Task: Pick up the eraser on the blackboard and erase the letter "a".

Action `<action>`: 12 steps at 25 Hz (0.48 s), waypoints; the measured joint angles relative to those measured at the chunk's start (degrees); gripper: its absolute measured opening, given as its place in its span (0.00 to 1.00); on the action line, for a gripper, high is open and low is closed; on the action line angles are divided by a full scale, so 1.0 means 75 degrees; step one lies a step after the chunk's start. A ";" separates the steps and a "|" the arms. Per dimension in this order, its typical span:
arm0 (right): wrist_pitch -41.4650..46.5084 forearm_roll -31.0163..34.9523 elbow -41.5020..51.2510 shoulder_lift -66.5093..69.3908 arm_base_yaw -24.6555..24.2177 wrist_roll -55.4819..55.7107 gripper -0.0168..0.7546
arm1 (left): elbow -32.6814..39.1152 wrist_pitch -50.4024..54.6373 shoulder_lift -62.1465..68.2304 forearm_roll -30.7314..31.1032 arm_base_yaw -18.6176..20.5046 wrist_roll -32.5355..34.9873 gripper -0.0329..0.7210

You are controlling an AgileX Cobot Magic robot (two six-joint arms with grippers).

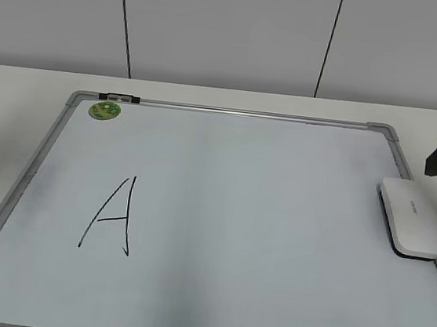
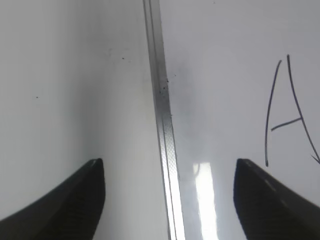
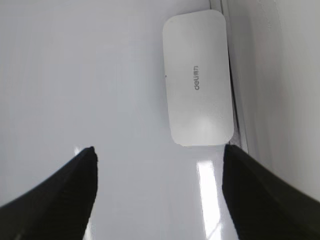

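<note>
Eraser point(image 3: 198, 90) sits flat at the blackboard's point(image 1: 221, 211) right edge, hard against the frame, and your right gripper point(image 3: 159, 165) hovers wide open and empty, so a jaw could catch that rail and skid it away.

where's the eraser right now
The eraser lies flat at the right edge of the blackboard in the exterior view, against the frame, just below the open right gripper.

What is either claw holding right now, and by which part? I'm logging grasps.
Nothing. Both the left claw and right claw are open and empty; the eraser lies untouched on the blackboard.
</note>
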 joint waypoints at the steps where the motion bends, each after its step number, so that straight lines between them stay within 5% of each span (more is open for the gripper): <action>1: -0.0041 0.0000 0.0148 -0.0160 0.0038 0.0000 0.77 | 0.0272 -0.0141 -0.0279 0.0000 -0.0067 0.0000 0.82; 12: -0.0310 0.0000 0.2113 -0.3403 0.0269 -0.0187 0.77 | 0.2300 -0.0440 -0.3636 0.0342 -0.0157 0.0000 0.82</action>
